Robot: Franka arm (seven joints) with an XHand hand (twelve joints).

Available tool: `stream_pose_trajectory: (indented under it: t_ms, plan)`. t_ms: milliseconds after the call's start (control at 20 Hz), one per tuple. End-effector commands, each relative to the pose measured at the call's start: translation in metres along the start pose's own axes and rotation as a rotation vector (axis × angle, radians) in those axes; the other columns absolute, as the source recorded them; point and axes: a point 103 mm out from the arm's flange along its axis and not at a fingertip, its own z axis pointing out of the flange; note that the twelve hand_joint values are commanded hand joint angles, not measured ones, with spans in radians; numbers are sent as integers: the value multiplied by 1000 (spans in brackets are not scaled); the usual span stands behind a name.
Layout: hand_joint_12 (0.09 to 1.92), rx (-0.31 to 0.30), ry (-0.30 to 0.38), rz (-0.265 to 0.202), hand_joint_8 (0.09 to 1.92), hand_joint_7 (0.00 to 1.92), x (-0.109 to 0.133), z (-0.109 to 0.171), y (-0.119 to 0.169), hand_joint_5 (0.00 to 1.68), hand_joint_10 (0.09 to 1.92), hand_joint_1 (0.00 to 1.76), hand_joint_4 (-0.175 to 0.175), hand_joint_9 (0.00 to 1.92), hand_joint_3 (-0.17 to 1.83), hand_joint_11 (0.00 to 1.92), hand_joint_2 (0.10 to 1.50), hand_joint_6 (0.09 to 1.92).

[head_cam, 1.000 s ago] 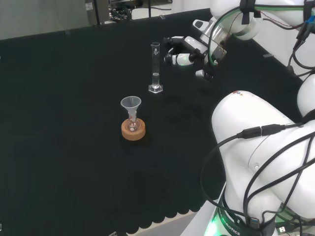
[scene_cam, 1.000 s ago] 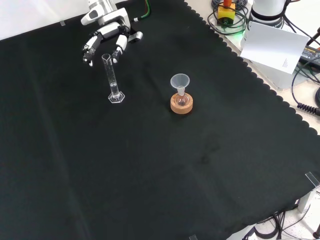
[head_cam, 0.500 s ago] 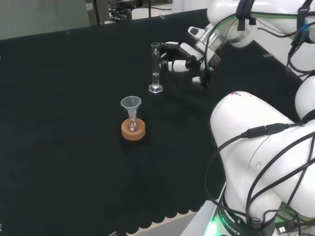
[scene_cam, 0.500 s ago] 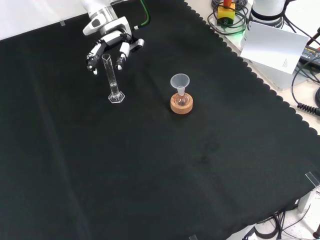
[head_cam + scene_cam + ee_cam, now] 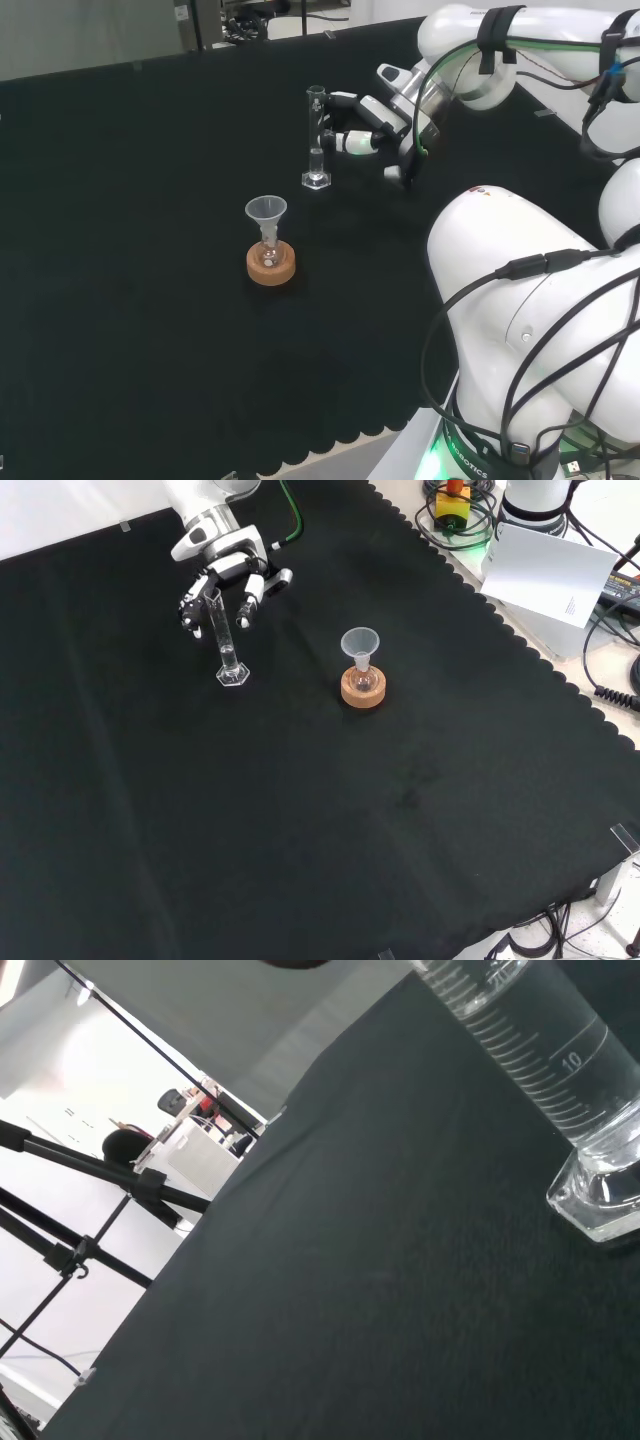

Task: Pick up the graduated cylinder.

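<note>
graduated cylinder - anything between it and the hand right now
Nothing visible does. The hand is right at the graduated cylinder, fingers spread on either side of its upper part in the front view. The funnel in its flask on the cork ring stands well apart.

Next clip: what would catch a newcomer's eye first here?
The tall clear graduated cylinder standing upright on the black cloth, with the hand right at its upper part, fingers spread on both sides of the tube. To its right in the front view, a funnel sits in a small flask on a cork ring.
</note>
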Motion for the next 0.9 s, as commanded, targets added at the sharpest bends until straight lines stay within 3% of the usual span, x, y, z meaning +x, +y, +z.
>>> stream_pose_trajectory:
  t_ms: [50, 350, 550, 900]
  plan:
    - [1294, -22, 17, -7, 583, 424, -4, 4, 7, 481, 490, 985, -38, 626, -175, 346, 1012, 87]
    - [1304, -29, 39, -42, 585, 433, -1, 7, 14, 519, 493, 990, -30, 621, -175, 328, 1010, 87]
    - [1289, -20, 59, -48, 582, 486, 0, 14, 16, 603, 500, 993, -21, 683, -175, 396, 1011, 87]
    - [1264, -16, 82, -48, 561, 543, -3, 17, 14, 598, 477, 1000, -24, 758, -175, 470, 1008, 87]
